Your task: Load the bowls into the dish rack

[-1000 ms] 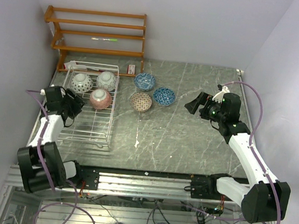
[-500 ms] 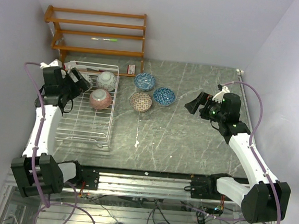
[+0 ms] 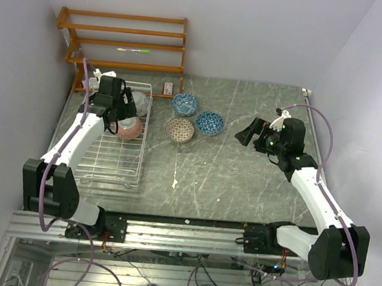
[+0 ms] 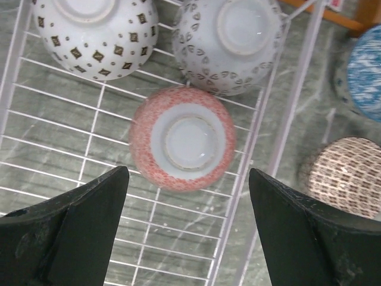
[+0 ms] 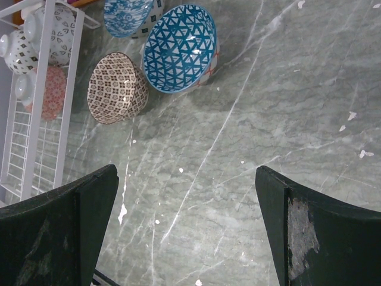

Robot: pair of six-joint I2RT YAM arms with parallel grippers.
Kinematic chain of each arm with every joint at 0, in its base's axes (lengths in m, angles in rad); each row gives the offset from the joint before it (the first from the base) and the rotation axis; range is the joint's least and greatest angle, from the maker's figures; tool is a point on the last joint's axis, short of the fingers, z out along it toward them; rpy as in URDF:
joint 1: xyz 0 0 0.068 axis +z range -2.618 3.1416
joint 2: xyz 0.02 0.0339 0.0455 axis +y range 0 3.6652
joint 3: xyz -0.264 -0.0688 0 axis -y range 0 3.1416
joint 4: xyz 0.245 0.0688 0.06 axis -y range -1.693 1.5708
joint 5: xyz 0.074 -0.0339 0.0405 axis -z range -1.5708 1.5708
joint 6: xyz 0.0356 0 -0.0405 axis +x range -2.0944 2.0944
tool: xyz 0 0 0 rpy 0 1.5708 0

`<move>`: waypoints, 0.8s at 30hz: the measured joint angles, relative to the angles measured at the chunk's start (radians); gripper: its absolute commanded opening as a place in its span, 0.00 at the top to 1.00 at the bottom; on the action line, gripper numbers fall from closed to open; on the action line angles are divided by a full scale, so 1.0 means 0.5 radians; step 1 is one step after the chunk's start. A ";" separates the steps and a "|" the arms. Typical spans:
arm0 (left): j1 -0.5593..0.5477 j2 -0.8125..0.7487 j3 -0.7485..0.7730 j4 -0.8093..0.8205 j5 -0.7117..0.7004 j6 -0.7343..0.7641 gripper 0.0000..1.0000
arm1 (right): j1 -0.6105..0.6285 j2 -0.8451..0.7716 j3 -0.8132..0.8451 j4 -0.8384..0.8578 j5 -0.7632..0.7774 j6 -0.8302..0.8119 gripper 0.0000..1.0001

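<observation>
The white wire dish rack holds three upturned bowls: a red/pink one, a white one with dark squares and a grey-patterned one. My left gripper hangs open and empty just above the pink bowl. On the table right of the rack stand a brownish bowl and two blue bowls. My right gripper is open and empty in the air, right of these bowls. Its wrist view shows the nearer blue bowl and the brownish bowl.
An orange-brown wooden shelf unit stands against the back wall with a green pen on it. A small red and white item lies behind the rack. Walls close in on the left and right.
My left arm has swung from the rack's left side up and over its far end and now hangs above the pink bowl. The right arm has not moved.
</observation>
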 measured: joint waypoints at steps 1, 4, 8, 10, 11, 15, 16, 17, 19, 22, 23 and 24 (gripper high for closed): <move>-0.004 0.032 0.007 -0.008 -0.043 0.006 0.19 | 0.000 0.003 -0.002 0.005 -0.002 0.000 0.00; -0.020 0.092 0.009 -0.026 -0.143 0.014 0.20 | 0.000 0.014 -0.014 0.027 -0.014 0.000 0.00; -0.088 0.145 0.033 -0.042 -0.241 0.015 0.19 | 0.000 0.055 -0.048 0.067 -0.047 0.001 0.00; -0.136 0.177 0.056 -0.027 -0.259 0.020 0.18 | 0.000 0.072 -0.060 0.084 -0.056 0.001 0.00; -0.148 0.183 0.057 -0.018 -0.261 0.021 0.17 | 0.000 0.077 -0.066 0.088 -0.060 0.001 0.00; -0.175 0.217 0.056 0.019 -0.262 0.020 0.13 | 0.000 0.082 -0.072 0.107 -0.081 0.001 0.00; -0.175 0.241 0.057 0.023 -0.269 0.019 0.13 | 0.000 0.082 -0.075 0.121 -0.089 0.001 0.00; -0.175 0.266 0.057 0.024 -0.276 0.019 0.13 | 0.000 0.082 -0.076 0.127 -0.092 0.001 0.00; -0.176 0.319 0.056 0.026 -0.299 0.018 0.13 | 0.000 0.082 -0.083 0.138 -0.098 0.001 0.00; -0.177 0.381 0.056 0.030 -0.334 0.015 0.14 | 0.000 0.082 -0.095 0.143 -0.105 0.001 0.00; -0.179 0.394 0.056 0.033 -0.347 0.013 0.13 | 0.000 0.082 -0.096 0.143 -0.106 0.001 0.00; -0.180 0.403 0.056 0.039 -0.359 0.012 0.13 | 0.000 0.082 -0.096 0.143 -0.111 0.001 0.00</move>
